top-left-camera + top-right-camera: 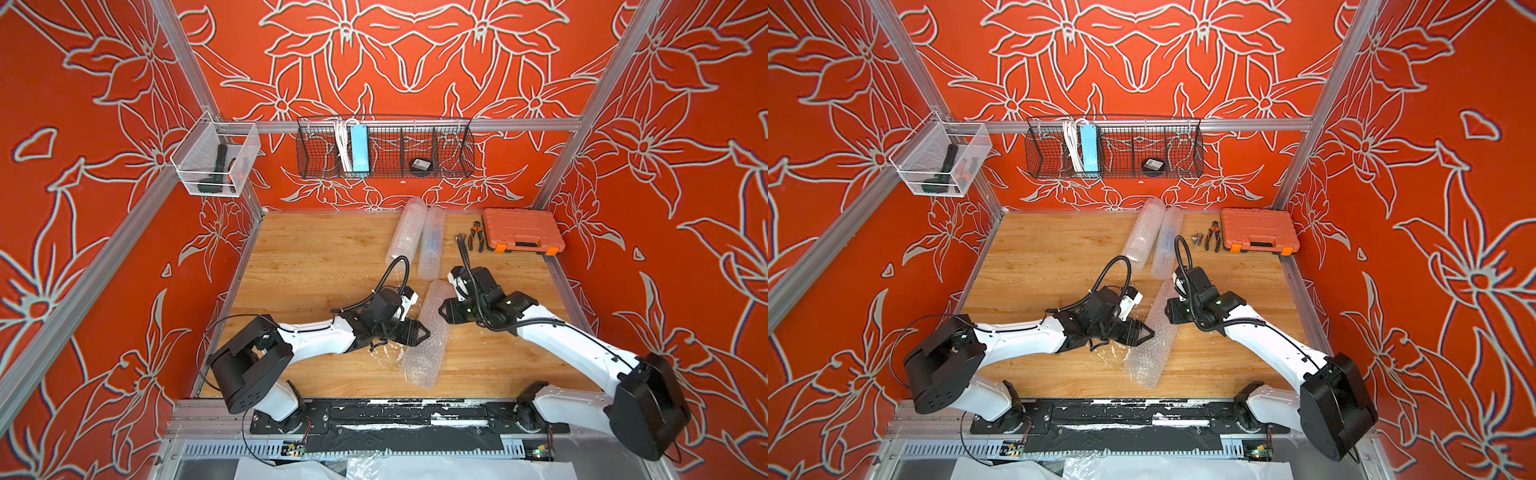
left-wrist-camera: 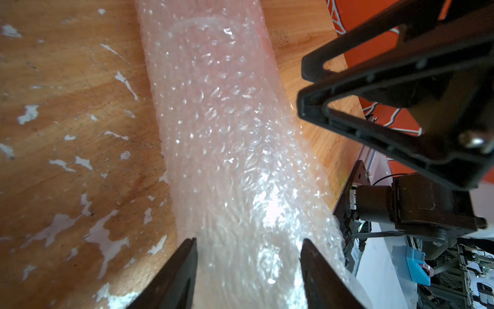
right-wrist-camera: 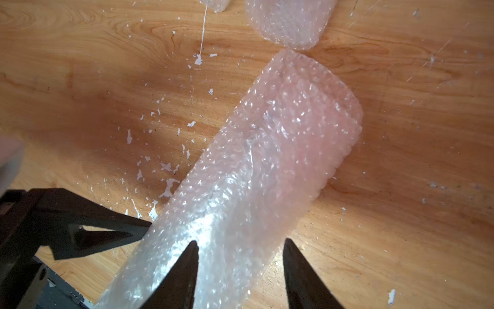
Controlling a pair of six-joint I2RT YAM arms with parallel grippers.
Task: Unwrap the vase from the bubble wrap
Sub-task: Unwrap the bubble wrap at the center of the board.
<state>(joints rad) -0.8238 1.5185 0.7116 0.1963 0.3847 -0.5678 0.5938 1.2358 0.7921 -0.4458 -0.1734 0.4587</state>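
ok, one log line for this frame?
phase: unwrap not started | near bubble wrap roll: rolled, lying on table | left gripper: jaws astride roll, grip unclear | right gripper: jaws apart over same roll

Bubble wrap point(image 1: 428, 332) front and centre: clear, glossy plastic, pimpled all over with small air pockets and throwing bright glints in both wrist views. Under it the table point(image 1: 316, 257) is honey-coloured wood grain with a satin finish, chipped to white flecks just beside the roll. At the roll's side, the left gripper point(image 2: 248, 240) is matt black plastic, and the arm shell point(image 1: 316, 336) behind it is smooth white plastic. Beyond the roll, the tool case point(image 1: 523, 230) is orange moulded plastic with a dull sheen. Above and behind the roll, the wire basket point(image 1: 386, 149) is dark coated metal mesh. It hangs on a frame rail point(image 1: 519, 124) of silvery, brushed-looking metal.
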